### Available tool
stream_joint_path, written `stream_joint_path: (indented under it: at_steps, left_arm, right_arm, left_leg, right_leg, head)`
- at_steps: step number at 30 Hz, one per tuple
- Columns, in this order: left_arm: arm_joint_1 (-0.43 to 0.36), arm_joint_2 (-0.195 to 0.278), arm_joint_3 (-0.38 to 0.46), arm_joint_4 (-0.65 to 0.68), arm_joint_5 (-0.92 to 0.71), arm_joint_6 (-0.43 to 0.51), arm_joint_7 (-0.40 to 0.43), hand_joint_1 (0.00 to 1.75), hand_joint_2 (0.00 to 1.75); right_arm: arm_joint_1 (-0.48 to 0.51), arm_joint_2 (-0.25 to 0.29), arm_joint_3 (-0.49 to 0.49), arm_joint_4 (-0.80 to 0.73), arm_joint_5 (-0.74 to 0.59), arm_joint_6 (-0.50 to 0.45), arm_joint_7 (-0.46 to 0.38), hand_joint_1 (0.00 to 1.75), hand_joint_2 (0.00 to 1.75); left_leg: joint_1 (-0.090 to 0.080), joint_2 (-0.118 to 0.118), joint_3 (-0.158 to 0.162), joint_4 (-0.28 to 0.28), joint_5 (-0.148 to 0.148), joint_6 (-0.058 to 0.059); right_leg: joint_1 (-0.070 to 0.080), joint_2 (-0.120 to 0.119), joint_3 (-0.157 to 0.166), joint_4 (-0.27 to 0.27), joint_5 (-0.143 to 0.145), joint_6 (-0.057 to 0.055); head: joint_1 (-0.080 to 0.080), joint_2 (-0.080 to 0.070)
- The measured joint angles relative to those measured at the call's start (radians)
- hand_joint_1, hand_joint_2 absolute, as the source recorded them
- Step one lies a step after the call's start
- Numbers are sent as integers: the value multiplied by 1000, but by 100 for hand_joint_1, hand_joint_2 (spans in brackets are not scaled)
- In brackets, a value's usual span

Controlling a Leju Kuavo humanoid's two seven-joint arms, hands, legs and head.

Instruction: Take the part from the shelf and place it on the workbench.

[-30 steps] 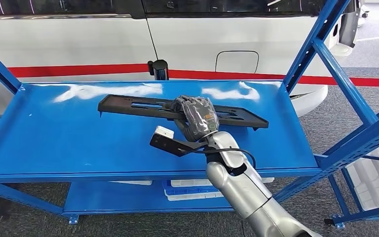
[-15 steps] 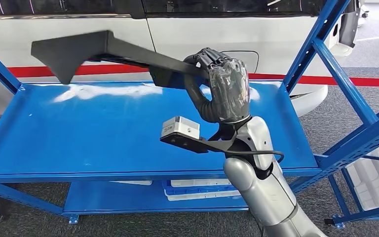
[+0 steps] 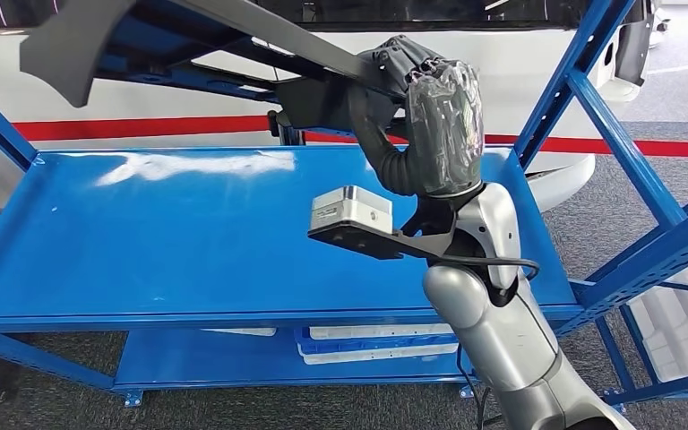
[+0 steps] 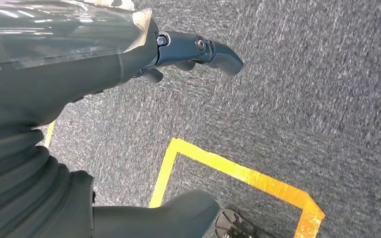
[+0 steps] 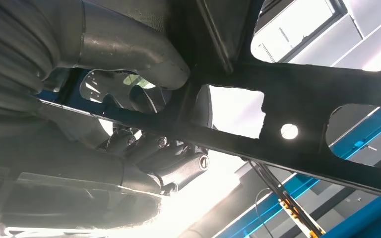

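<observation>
Head view: my right hand [image 3: 434, 121] has its fingers [image 3: 403, 55] wrapped around the long black part [image 3: 260, 31], gripping it high above the blue shelf [image 3: 188, 233], clear of the surface. My left hand [image 4: 79, 64] hangs over grey carpet [image 4: 302, 99], fingers loosely apart, holding nothing.

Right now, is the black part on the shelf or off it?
Off it: the right hand holds the black part high above the blue shelf.
</observation>
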Motion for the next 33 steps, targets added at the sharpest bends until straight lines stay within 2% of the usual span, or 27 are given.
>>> stream_joint_path:
  at_steps: [8,13,17,22,24,26,27,28,29,30,31,32,33]
  left_arm:
    - [-13,-14,10,0,39,19,-5,0,175]
    - [-31,-47,24,-2,66,64,-1,0,175]
    - [-30,-41,28,-4,80,-19,0,0,175]
    - [-28,-18,30,-4,81,-24,0,0,175]
    - [-28,-18,30,-4,81,-17,0,0,175]
    - [-29,-18,30,-4,81,-13,0,0,175]
    - [-30,-18,30,-4,81,-12,1,0,175]
    - [-30,-19,30,-4,81,-11,1,0,175]
    - [-30,-19,30,-4,82,-11,1,0,175]
    - [-30,-21,30,-4,82,-10,1,0,175]
    - [-30,-22,30,-4,82,-10,1,0,175]
    - [-30,-22,30,-4,82,-9,2,0,175]
    - [-30,-21,30,-4,82,-8,4,0,175]
  right_arm:
    - [-6,-5,19,0,-77,-1,-7,175,175]
    - [-8,-16,21,0,-132,-7,2,175,175]
    - [1,-27,20,-5,-153,-25,0,175,175]
    - [16,-36,17,-23,-191,-45,-1,175,175]
    - [21,-40,12,-34,-217,-51,-1,175,175]
    - [28,-45,8,-41,-232,-54,-1,175,175]
    - [33,-48,7,-42,-235,-54,-1,175,175]
    - [39,-50,6,-42,-237,-54,-1,175,175]
    - [44,-52,6,-42,-238,-55,-1,175,175]
    - [47,-54,5,-43,-239,-55,-1,175,175]
    - [48,-56,5,-45,-239,-55,-1,175,175]
    - [48,-56,5,-47,-242,-55,-2,175,175]
    - [49,-57,5,-50,-249,-56,-3,175,175]
  left_leg:
    - [0,0,0,0,0,0]
    - [-2,0,0,2,-1,2]
    - [-4,0,0,6,-8,8]
    - [-5,1,4,4,-8,22]
    - [-1,4,9,-5,-3,29]
    - [0,7,10,-6,-2,31]
    - [0,7,10,-6,-2,31]
    - [0,7,10,-6,-2,31]
    - [1,7,9,-5,-2,30]
    - [1,7,9,-4,-1,28]
    - [2,6,9,-1,-1,25]
    - [2,5,8,1,0,19]
    - [2,4,7,4,1,13]
  right_leg:
    - [0,0,0,0,0,0]
    - [-2,0,1,-1,0,1]
    - [-7,0,3,-1,-2,5]
    - [-12,-1,10,7,-11,17]
    - [-12,-2,-19,74,-50,13]
    - [-15,-3,-87,213,-110,7]
    - [-16,-3,-119,277,-130,9]
    - [-17,-3,-137,311,-135,15]
    - [-19,-3,-134,303,-122,24]
    - [-22,-4,-109,251,-95,34]
    - [-26,-6,-70,172,-64,43]
    - [-27,-7,-34,106,-35,47]
    - [-26,-7,-10,61,-15,45]
  head:
    - [0,0]
    - [0,0]
    - [0,0]
    - [0,0]
    - [2,0]
    - [4,0]
    - [4,0]
    - [4,0]
    - [4,0]
    - [4,0]
    - [5,0]
    - [5,0]
    - [5,0]
